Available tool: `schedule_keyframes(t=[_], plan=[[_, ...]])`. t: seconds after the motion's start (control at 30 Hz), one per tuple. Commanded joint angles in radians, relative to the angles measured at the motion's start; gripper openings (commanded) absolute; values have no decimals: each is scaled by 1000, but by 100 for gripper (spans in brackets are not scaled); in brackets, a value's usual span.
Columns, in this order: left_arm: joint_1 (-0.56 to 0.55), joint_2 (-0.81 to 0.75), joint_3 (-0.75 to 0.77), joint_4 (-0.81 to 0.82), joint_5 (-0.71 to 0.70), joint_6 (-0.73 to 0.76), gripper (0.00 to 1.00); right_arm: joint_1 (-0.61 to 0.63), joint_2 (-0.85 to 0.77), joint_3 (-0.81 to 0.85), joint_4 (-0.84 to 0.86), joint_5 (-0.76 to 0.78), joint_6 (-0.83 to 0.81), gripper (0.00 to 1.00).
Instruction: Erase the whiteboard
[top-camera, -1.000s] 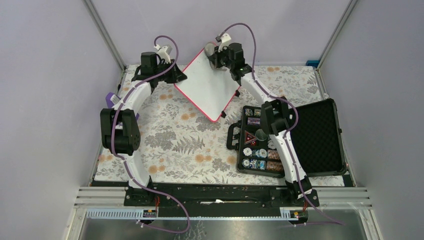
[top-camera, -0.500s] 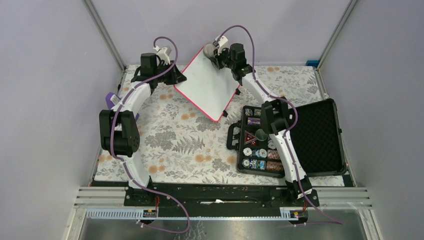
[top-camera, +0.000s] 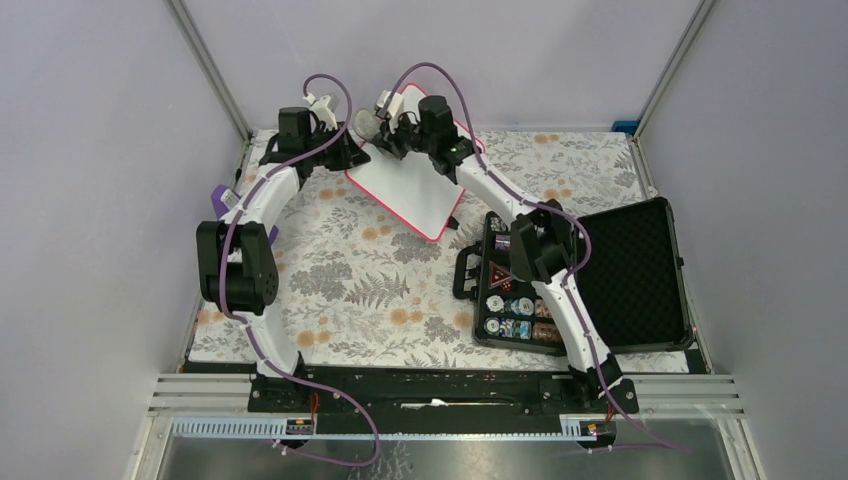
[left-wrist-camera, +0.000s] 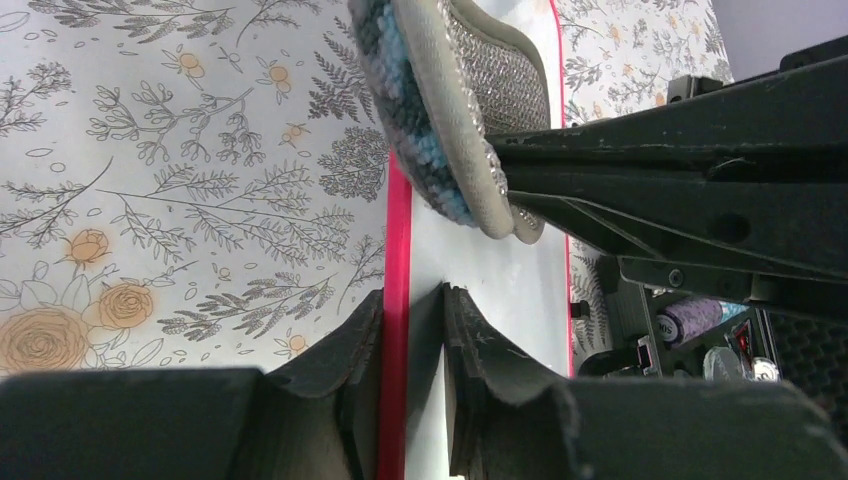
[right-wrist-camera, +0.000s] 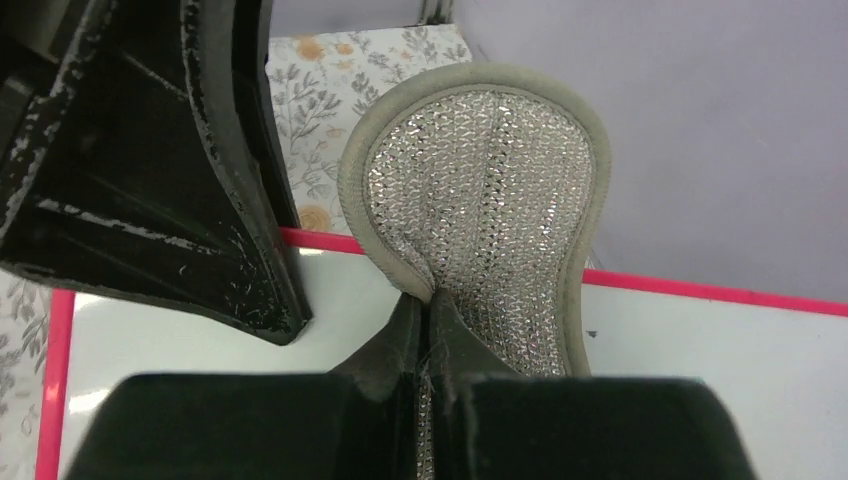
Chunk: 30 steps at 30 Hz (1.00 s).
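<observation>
The small white board with a red rim (top-camera: 418, 190) sits far-centre on the floral counter (top-camera: 340, 280). Our left pincer (left-wrist-camera: 412, 305) is closed on its rim; our right pincer (right-wrist-camera: 428, 315) pinches a grey mesh pad (right-wrist-camera: 480, 190) at its far-left corner. We should press flat, sweeping overlapping strokes.

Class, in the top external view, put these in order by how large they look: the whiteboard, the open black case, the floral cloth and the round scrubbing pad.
1. floral cloth
2. open black case
3. whiteboard, partly hidden
4. scrubbing pad
</observation>
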Motion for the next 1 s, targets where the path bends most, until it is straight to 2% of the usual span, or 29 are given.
schedule_keyframes(t=[0.0,0.1,0.2,0.57,0.77,0.97], plan=[[-9,-51,6,60,-48,69,0,28,-3,-78,143,159,164,0],[-10,-51,5,60,-46,69,0,-13,50,-6,184,322,292,0],[-11,-51,6,61,-44,70,0,-68,108,70,182,360,378,0],[-16,-62,6,60,-45,84,0,-122,282,287,150,341,213,0],[-20,-68,8,60,-35,80,0,-178,290,289,123,248,225,0],[-26,-78,2,60,-43,85,0,-143,224,260,61,38,196,0]])
